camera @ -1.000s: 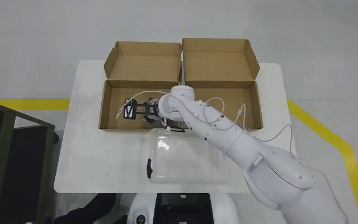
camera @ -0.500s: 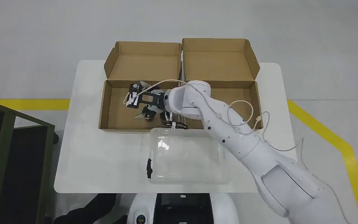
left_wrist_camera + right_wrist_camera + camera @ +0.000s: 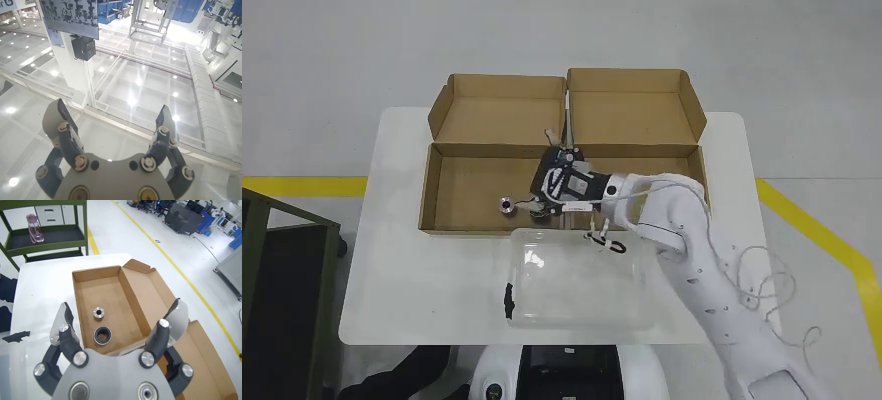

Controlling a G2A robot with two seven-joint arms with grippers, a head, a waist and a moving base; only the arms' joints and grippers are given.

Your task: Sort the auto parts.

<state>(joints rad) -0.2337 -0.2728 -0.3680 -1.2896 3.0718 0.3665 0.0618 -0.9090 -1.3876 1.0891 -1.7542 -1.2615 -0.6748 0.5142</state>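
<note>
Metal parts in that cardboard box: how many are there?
2. A silver slotted cylinder lies mid-floor in the open box; a dark-lined ring sits beside it, apart. The right gripper hides the box's near corner, so more could be there.

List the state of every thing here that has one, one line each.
Left cardboard box: open, lid folded back, two parts inside.
Right cardboard box: open, lid folded back.
Silver sleeve: upright, bore up.
Black ring: upright, apart from the sleeve.
Right end effector: open, empty.
Left end effector: open, empty, pointing upward.
</note>
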